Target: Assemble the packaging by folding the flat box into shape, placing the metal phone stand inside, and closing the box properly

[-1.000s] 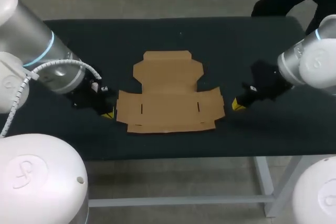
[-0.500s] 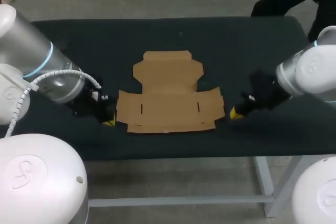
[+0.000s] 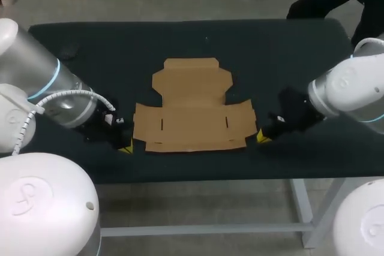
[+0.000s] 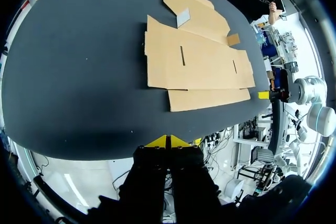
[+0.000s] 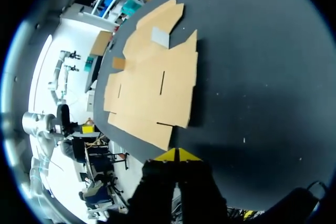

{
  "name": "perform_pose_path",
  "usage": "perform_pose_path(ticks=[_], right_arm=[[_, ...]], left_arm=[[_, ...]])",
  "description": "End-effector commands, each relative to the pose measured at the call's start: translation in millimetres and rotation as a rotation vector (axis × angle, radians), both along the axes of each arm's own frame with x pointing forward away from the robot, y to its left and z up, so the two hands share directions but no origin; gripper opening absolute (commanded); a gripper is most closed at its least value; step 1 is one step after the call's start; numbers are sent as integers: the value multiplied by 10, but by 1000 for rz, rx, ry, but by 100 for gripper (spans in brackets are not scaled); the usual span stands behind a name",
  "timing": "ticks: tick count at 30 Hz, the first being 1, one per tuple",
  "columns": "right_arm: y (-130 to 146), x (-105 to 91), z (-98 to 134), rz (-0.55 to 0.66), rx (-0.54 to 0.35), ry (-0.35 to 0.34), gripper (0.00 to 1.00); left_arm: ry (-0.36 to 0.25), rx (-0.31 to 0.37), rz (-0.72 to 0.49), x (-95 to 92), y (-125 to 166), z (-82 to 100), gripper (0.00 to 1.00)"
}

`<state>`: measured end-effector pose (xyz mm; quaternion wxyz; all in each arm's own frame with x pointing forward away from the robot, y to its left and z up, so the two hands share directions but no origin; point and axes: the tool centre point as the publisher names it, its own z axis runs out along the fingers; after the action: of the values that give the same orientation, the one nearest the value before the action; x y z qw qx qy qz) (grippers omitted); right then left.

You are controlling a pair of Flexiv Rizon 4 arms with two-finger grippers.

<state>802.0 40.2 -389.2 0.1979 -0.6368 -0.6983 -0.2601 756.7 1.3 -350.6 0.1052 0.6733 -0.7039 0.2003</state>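
The flat brown cardboard box (image 3: 193, 109) lies unfolded in the middle of the black table, flaps spread. My left gripper (image 3: 125, 147) is shut and empty, low over the mat just off the box's front-left corner. My right gripper (image 3: 261, 138) is shut and empty beside the front-right corner. From the left wrist, the shut yellow tips (image 4: 168, 141) point at the box (image 4: 194, 64), a short gap ahead. From the right wrist, the shut tips (image 5: 177, 155) sit close to the box's near corner (image 5: 152, 87). A small grey square (image 4: 182, 18) shows on the far flap; what it is I cannot tell.
The black mat (image 3: 90, 58) covers the whole table. Open mat lies on both sides of the box and behind it. The table's front edge (image 3: 192, 179) runs close behind both grippers.
Both grippers have moved toward the front edge and inward, ending nearer the box's two front corners. The box has not moved.
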Motion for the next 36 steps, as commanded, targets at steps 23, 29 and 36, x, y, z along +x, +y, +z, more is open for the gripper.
perform_pose_path(ticks=[23, 29, 36], right_arm=[[123, 40, -252, -39, 21, 14, 0], [150, 64, -306, -42, 28, 21, 0], [188, 86, -349, -39, 40, 28, 0]], left_arm=[[63, -53, -25, 272, -138, -423, 0], [71, -62, -26, 311, -146, -468, 0], [80, -69, -28, 348, -154, -507, 0]])
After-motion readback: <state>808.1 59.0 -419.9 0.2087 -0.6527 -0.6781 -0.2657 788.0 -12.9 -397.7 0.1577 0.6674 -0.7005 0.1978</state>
